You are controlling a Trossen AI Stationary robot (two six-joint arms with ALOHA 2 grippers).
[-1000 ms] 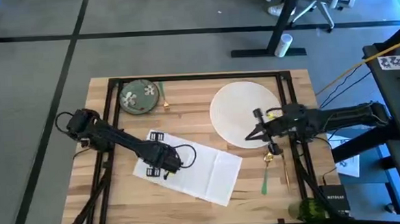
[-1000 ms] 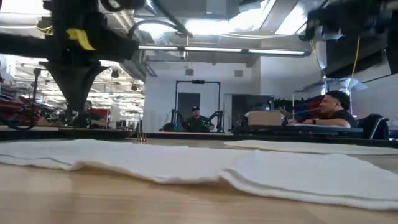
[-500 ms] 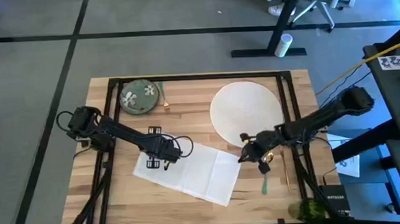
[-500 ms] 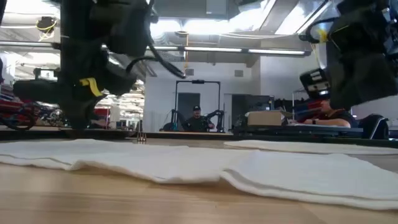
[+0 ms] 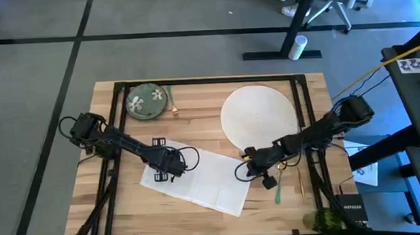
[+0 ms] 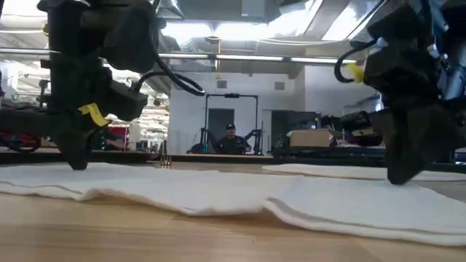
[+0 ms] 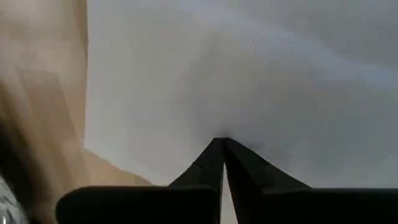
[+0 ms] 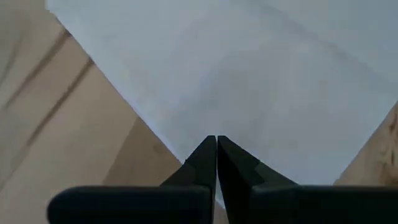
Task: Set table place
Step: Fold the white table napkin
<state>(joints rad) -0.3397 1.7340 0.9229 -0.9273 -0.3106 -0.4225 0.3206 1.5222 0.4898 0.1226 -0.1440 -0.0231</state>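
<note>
While both my arms are working over the white napkin (image 5: 202, 179), I am noting positions from the left side across. Small green flowered dish (image 5: 146, 102) is sitting at the far left corner of the desk (image 5: 196, 125), a gold utensil (image 5: 173, 101) lying just beside it, both well apart from my arms. My left gripper (image 5: 162, 168) is pressing down on the napkin's left end, fingers closed tip to tip on the cloth; whether fabric is actually pinched between them, I cannot tell. The napkin is lying flat and askew across the near middle of the desk, likely needing to be straightened or folded, which would explain one gripper at each end. My right gripper (image 5: 247, 169) is touching down at the napkin's right corner, fingers likewise shut together. Large white placemat (image 5: 259, 118) is resting just behind it. Green-handled cutlery (image 5: 277, 189) is lying at the right, near the edge, and the green tumbler (image 5: 320, 220) is sitting at the near right corner.
</note>
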